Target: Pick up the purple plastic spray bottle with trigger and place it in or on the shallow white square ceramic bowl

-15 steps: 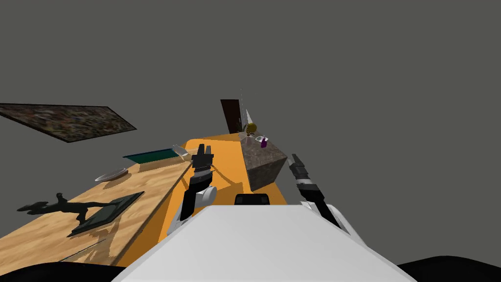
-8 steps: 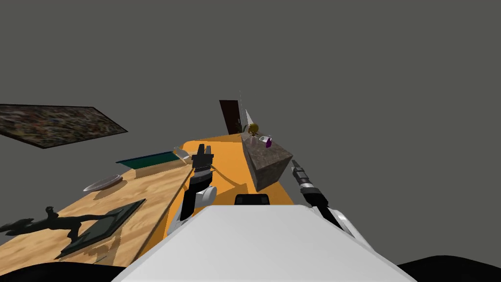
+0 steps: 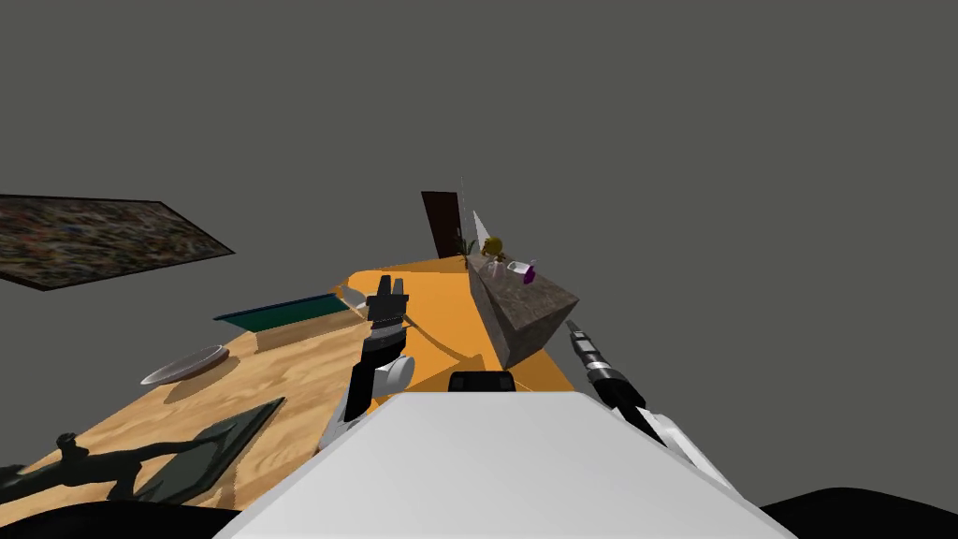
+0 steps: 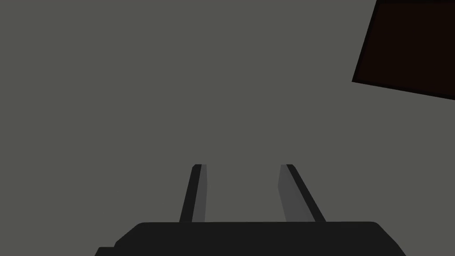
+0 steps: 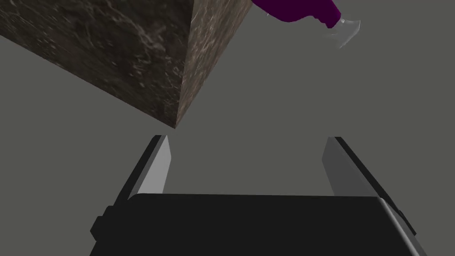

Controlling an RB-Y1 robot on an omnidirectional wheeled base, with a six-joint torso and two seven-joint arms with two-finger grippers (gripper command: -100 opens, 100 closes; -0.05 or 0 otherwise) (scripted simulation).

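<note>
Base brought closer to the blocky, marbled brown stone tabletop [image 3: 524, 313] on the orange floor [image 3: 440, 309]; purple spray bottle [image 3: 529, 273] seen atop. Right hand [image 5: 246, 140] held wide, left hand [image 4: 242, 166] narrower.

The purple spray bottle [image 3: 529, 274], with a pale trigger top, sits on the dark stone counter [image 3: 524, 309] close to its right edge. A small white bowl [image 3: 517, 266] rests just beside it, farther in from that edge.
</note>
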